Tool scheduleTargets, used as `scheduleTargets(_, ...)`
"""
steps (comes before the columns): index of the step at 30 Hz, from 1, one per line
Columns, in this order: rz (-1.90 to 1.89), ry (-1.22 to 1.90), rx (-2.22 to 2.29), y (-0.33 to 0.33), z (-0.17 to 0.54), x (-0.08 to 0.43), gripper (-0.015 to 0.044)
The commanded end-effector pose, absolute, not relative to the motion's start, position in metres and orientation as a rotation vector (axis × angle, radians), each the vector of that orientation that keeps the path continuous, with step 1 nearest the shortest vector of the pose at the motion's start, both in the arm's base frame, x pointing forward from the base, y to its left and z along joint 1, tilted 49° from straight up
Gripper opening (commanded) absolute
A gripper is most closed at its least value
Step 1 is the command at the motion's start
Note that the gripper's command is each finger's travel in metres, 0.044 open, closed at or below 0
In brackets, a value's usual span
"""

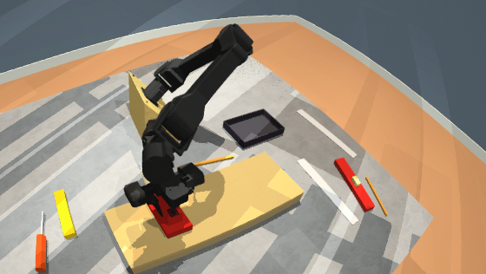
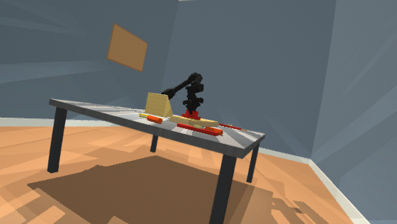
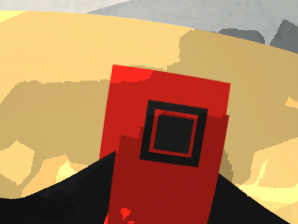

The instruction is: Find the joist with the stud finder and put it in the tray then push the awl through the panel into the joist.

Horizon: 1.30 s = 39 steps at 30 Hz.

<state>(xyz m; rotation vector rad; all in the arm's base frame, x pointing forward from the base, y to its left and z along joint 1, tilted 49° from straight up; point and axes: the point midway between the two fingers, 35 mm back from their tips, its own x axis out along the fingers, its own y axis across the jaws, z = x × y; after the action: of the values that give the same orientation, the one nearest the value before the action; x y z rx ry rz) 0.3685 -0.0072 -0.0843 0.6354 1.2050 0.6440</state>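
Observation:
A red stud finder (image 1: pixel 179 228) (image 2: pixel 196 115) (image 3: pixel 172 90) lies flat on or just above the left part of the pale floor panel (image 1: pixel 260 182) (image 3: pixel 60 45). My gripper (image 1: pixel 166 208) (image 3: pixel 158 163) is shut on it from above. Its black square window with a thin red inner outline shows dark. The joist is hidden under the panel. The dark tray (image 1: pixel 264 138) stands empty behind the panel. An orange-handled tool (image 1: pixel 41 252) (image 2: pixel 154 119) with a thin metal shaft lies at the left; another orange thing (image 2: pixel 215 130) shows at the table's front. I cannot make out the awl.
A yellow block (image 1: pixel 65 214) lies near the left tool. An orange stick (image 1: pixel 214 160) lies behind the panel. Two white strips (image 1: pixel 326 133) (image 1: pixel 327 191), a red level (image 1: pixel 347 174) and a thin orange stick (image 1: pixel 376 196) lie at the right. A pale upright board (image 1: pixel 137 104) stands behind my arm.

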Motion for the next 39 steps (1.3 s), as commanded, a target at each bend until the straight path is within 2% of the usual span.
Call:
scheduleTargets(1,0.652,1.202,0.640,0.001,-0.077,0.368,0.0000)
scheduleTargets(39,0.654,1.203,0.644,0.053,-0.018,0.359,0.0000)
